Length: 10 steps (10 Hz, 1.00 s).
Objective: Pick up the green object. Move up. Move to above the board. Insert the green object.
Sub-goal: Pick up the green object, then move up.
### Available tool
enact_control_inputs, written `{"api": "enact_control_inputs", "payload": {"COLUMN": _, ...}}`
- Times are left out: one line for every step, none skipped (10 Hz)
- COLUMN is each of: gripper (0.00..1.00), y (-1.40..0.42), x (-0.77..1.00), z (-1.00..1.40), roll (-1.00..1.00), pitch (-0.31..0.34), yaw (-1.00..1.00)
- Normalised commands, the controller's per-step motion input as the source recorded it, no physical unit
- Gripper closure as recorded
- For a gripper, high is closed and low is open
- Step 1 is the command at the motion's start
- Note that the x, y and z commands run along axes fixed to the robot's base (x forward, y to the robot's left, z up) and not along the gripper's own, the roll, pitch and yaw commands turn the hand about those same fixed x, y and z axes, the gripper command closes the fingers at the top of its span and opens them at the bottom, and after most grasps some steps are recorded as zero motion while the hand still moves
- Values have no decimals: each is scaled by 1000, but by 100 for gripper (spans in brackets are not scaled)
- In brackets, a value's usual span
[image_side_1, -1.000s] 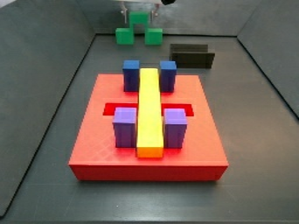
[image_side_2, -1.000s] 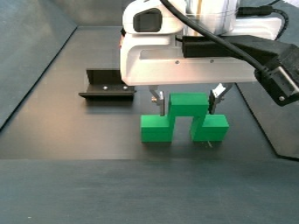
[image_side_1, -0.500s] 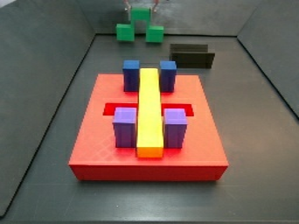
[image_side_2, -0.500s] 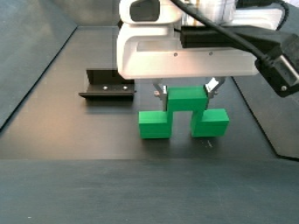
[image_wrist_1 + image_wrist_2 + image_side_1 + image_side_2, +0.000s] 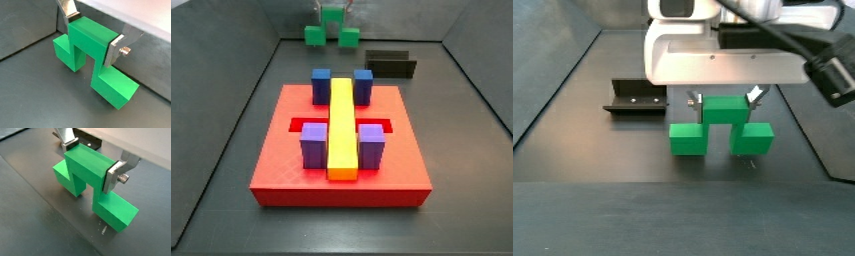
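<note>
Both wrist views give me the clearest read: the end effector (image 5: 92,31) is clamped on the green object (image 5: 93,55), its flat silver fingers (image 5: 117,49) pressed against opposite faces of the raised middle cube. The same grasp shows from the second wrist camera, end effector (image 5: 92,159) on the green object (image 5: 92,180), with the two lower cubes hanging to either side of the plates.

In a side view I see the green object (image 5: 722,127) under the white body of the arm, the end effector (image 5: 723,99) straddling its middle cube. Its lower cubes sit at or just above the dark floor; I cannot tell whether they touch. The fixture (image 5: 636,98) stands on the floor beside it, apart from it.

In a side view from the far end, the green object (image 5: 330,34) is at the back of the enclosure, well apart from the board (image 5: 341,150). The board carries a yellow bar (image 5: 342,127) along its middle, two blue blocks (image 5: 321,84) flanking the bar's far end and two purple blocks (image 5: 313,144) flanking its near end. The fixture (image 5: 392,63) lies between the green object and the board, off to one side.
</note>
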Motion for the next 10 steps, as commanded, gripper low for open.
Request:
{"api": "enact_control_inputs", "payload": {"gripper": 100, "y": 0, "x": 0, "z": 0, "roll": 0, "pitch": 0, "yaw": 0}}
{"api": "enact_control_inputs", "payload": {"gripper": 100, "y": 0, "x": 0, "z": 0, "roll": 0, "pitch": 0, "yaw": 0}}
{"api": "enact_control_inputs", "payload": {"gripper": 100, "y": 0, "x": 0, "z": 0, "roll": 0, "pitch": 0, "yaw": 0}}
{"api": "enact_control_inputs", "payload": {"gripper": 100, "y": 0, "x": 0, "z": 0, "roll": 0, "pitch": 0, "yaw": 0}}
{"api": "enact_control_inputs", "payload": {"gripper": 100, "y": 0, "x": 0, "z": 0, "roll": 0, "pitch": 0, "yaw": 0}}
{"api": "enact_control_inputs", "payload": {"gripper": 100, "y": 0, "x": 0, "z": 0, "roll": 0, "pitch": 0, "yaw": 0}}
{"api": "enact_control_inputs", "payload": {"gripper": 100, "y": 0, "x": 0, "z": 833, "roll": 0, "pitch": 0, "yaw": 0}}
{"api": "enact_control_inputs", "payload": {"gripper": 100, "y": 40, "x": -55, "z": 847, "roll": 1, "pitch": 42, "yaw": -31}}
{"api": "enact_control_inputs", "payload": {"gripper": 100, "y": 27, "x": -88, "z": 566, "roll": 24, "pitch": 58, "yaw": -31}}
{"api": "enact_control_inputs", "payload": {"gripper": 100, "y": 10, "x": -35, "z": 268, "roll": 45, "pitch": 38, "yaw": -13}}
